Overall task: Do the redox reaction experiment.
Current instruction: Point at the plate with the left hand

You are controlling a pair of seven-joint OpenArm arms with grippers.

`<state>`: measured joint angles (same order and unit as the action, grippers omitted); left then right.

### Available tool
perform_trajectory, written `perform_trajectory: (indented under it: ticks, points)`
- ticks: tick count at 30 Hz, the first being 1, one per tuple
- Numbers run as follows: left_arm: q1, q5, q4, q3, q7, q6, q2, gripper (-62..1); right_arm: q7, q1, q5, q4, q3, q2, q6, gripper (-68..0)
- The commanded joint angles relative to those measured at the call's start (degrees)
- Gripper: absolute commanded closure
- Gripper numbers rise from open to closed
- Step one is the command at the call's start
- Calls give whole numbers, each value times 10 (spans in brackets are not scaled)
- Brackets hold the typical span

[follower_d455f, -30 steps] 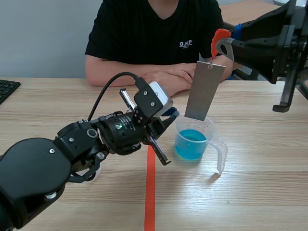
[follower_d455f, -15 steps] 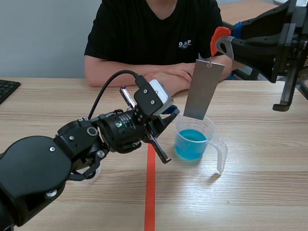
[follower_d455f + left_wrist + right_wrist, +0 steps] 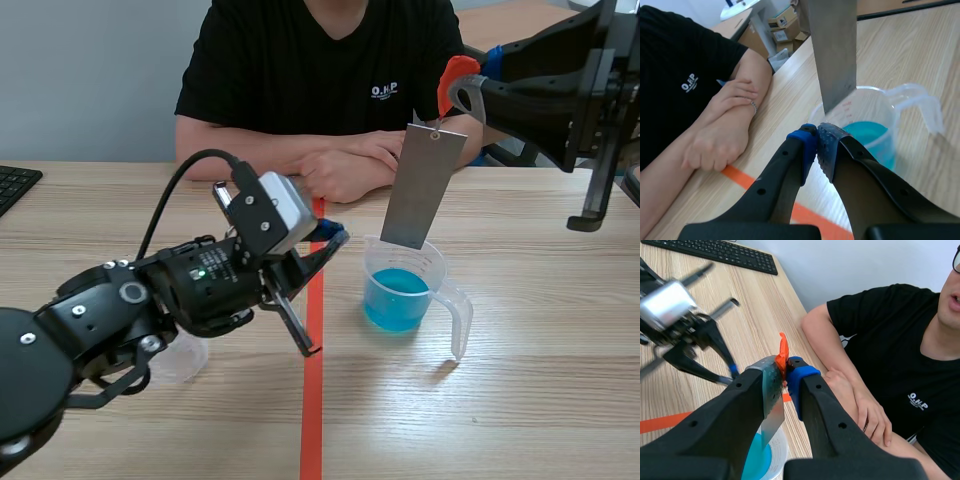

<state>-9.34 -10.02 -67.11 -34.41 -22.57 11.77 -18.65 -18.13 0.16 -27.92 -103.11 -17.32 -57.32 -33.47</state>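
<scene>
Wooden table (image 3: 550, 400), right hand (image 3: 786, 372) clamped on orange clip (image 3: 782, 350), left hand (image 3: 816, 146) closed, empty

The only readable text is a small white print (image 3: 386, 91) on the chest of the person's black T-shirt (image 3: 300, 60), in the upper middle of the scene view. It reads "O.H.P", though the middle letter is uncertain, and a finer line beneath it is too small to read. The measuring cup (image 3: 405, 290) carries red scale marks (image 3: 846, 103) that cannot be made out. Labels on the cardboard boxes (image 3: 785, 22) and the keys of the keyboard (image 3: 715, 252) are illegible.
</scene>
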Motion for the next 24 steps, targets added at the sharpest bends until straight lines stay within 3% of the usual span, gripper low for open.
perform_trajectory:
  ticks: [1, 6, 12, 16, 24]
  points:
    - [30, 22, -40, 15, -7, -7, -32, -40, -9, 13, -9, -3, 5, -4, 4, -17]
    - [137, 67, -139, 76, -5, -7, -120, -40, -9, 13, -9, -3, 5, -4, 4, -17]
    - [319, 127, -232, 212, -7, -15, -186, -40, -9, 13, -8, -3, 5, -4, 4, -17]
    - [445, 155, -256, 307, -28, -35, -188, -41, -8, 13, -8, -3, 5, -4, 4, -17]
    - [628, 165, -256, 418, -55, -48, -145, -41, -2, 13, 4, -3, 5, -2, 5, -17]
